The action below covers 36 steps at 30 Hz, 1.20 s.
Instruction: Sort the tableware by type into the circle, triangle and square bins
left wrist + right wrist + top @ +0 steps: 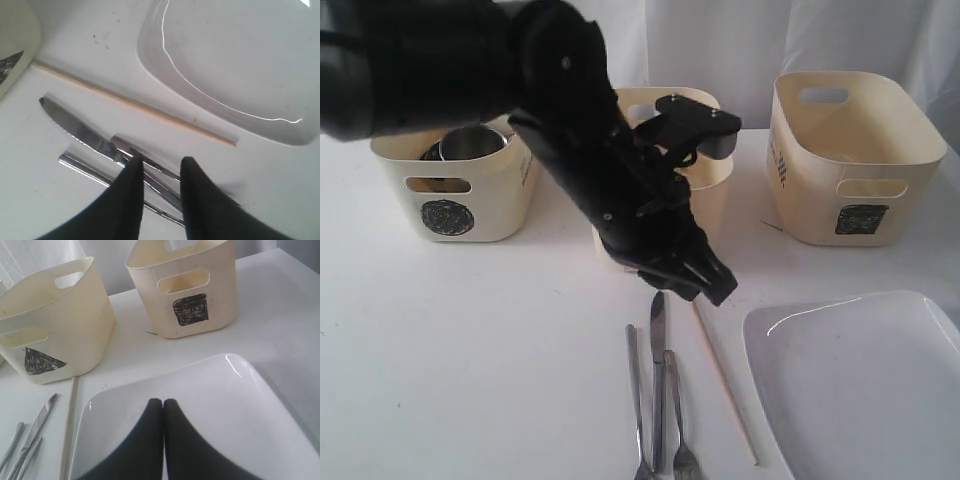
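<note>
- The left arm [600, 170] reaches across the middle and hides most of the triangle bin [50, 340] in the exterior view. Only part of its rim shows there.
- A steel mug [470, 145] stands in the circle bin [470, 205]. Just its rim clears the wall, and whether more sit beside it is hard to tell.
- The plate [860, 385] is cut off by the edge in every view, and the cutlery [658, 390] runs off the lower edge.
- The left gripper [161, 162] has its black fingers standing apart, empty, above the cutlery handles that show through the gap.
- The right gripper [163, 402] has its fingers pressed together with nothing between them, over the plate.
- The bins, including the square bin [850, 150], are cream plastic with rounded corners, handle slots and black scrawled marks.
- The cutlery is polished steel, and the knife [75, 127] has a serrated edge.
- A thin, pale wooden chopstick [725, 385] lies between cutlery and plate.
- The plate is glossy white and squarish, on the white table [470, 350].
</note>
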Tool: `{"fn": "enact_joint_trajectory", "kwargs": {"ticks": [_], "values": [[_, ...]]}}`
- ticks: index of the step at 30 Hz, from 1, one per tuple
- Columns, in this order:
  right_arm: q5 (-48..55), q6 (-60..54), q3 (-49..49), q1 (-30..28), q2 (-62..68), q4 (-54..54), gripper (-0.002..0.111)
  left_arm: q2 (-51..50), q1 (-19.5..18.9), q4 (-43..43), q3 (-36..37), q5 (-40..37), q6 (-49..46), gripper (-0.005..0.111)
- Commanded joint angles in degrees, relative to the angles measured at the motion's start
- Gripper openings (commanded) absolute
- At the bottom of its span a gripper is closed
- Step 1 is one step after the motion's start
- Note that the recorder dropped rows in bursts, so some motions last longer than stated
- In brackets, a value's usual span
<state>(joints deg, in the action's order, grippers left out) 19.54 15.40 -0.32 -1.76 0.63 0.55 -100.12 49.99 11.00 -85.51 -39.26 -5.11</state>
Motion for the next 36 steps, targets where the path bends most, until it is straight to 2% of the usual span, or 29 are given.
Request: {"fn": "enact_joint_trajectory", "kwargs": {"ticks": [1, 3, 6, 12, 22, 36], "values": [[-0.3, 0.3, 0.3, 0.0, -0.2, -0.1, 0.000, 4.0, 0.4, -1.4, 9.6, 11.2, 4.6, 0.032], [-0.3, 0.3, 0.3, 0.0, -0.2, -0.1, 0.000, 4.9, -0.1, -3.0, 13.5, 15.2, 7.4, 0.032], [-0.3, 0.3, 0.3, 0.0, -0.2, -0.1, 0.000, 5.2, -1.1, -4.1, 16.4, 15.5, 10.7, 0.034], [-0.3, 0.3, 0.3, 0.0, -0.2, -0.1, 0.000, 5.2, -1.6, -5.1, 19.9, 16.2, 17.6, 0.056], [-0.3, 0.3, 0.3, 0.0, -0.2, -0.1, 0.000, 3.1, -1.6, -5.9, 20.4, 16.2, 26.1, 0.056], [-0.3, 0.3, 0.3, 0.0, -0.2, -0.1, 0.000, -2.0, -1.6, -5.9, 20.4, 16.1, 30.6, 0.056]]}}
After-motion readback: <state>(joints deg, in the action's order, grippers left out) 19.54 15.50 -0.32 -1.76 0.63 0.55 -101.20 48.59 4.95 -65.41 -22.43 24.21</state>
